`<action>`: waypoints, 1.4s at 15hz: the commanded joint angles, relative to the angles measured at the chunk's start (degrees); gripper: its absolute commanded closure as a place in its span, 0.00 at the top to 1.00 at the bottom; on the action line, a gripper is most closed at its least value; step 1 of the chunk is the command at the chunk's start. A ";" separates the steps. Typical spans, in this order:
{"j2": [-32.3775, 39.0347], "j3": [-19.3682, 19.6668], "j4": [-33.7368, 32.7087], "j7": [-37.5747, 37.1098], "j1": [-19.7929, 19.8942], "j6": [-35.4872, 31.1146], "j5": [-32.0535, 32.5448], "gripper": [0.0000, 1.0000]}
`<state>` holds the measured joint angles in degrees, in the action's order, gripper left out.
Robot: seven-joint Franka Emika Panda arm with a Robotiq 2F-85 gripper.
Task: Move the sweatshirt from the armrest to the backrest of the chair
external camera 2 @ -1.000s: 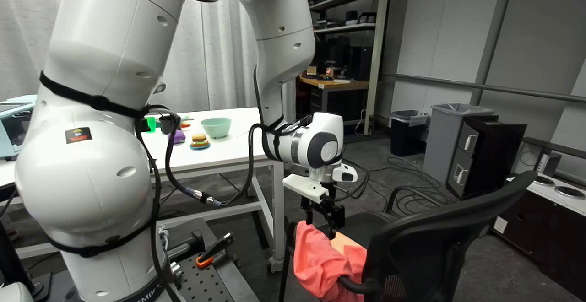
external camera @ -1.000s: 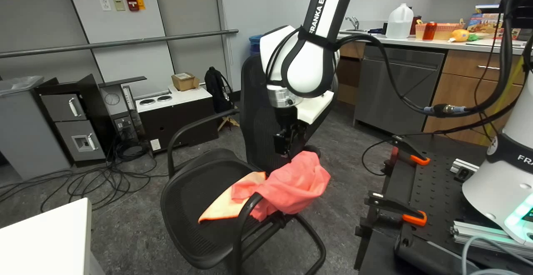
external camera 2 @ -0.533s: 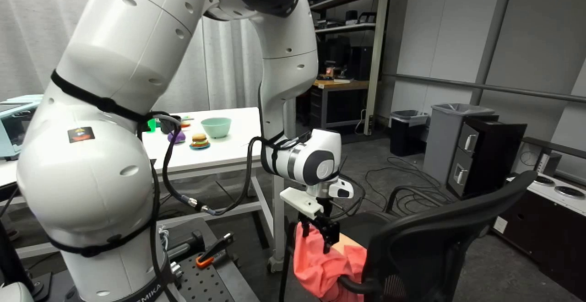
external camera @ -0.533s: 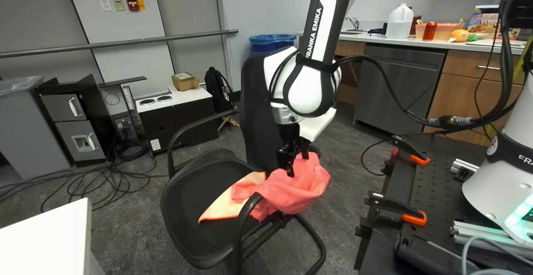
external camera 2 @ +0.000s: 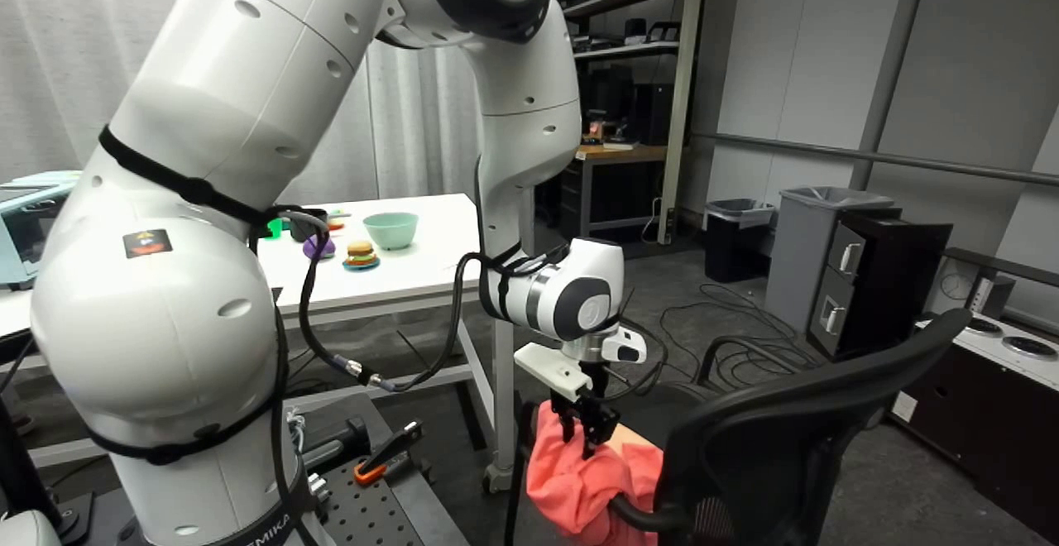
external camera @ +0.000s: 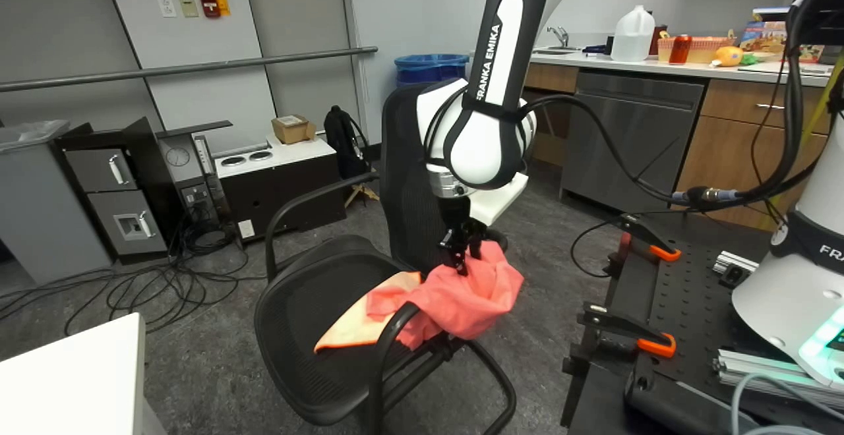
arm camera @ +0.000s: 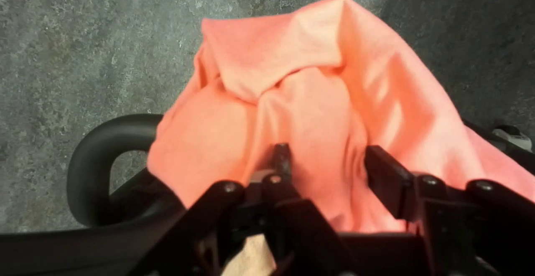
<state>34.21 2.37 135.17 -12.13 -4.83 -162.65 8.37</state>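
Sweatshirt (arm camera: 307, 96) lies bunched under the pincer (arm camera: 328, 159), folds showing between its spread jaws.

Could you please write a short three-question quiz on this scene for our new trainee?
1. True or false: the sweatshirt lies over an armrest.
2. Judging by the wrist view, is the gripper open or shut?
3. In an exterior view, what colour is the can on the counter: A) green, B) red, C) blue?

Key: 1. True. 2. Open. 3. B.
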 commanded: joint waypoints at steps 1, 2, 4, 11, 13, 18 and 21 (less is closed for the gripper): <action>1.31 1.07 -2.36 2.46 0.27 -0.53 -1.69 0.19; 1.32 1.21 -2.55 2.45 0.34 -0.54 -1.71 0.09; 0.94 1.39 -2.59 2.43 0.31 -0.56 -1.65 0.01; -4.33 0.63 -3.41 1.64 0.64 0.44 -3.90 0.03; -7.21 0.50 -4.14 1.30 0.59 -0.01 -4.81 0.03; -14.08 0.31 -7.72 0.21 0.74 -0.71 -7.29 0.03; -16.93 1.19 -10.78 -1.36 0.39 -2.10 -7.67 0.03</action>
<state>20.24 3.23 126.24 -12.50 -4.62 -163.07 2.02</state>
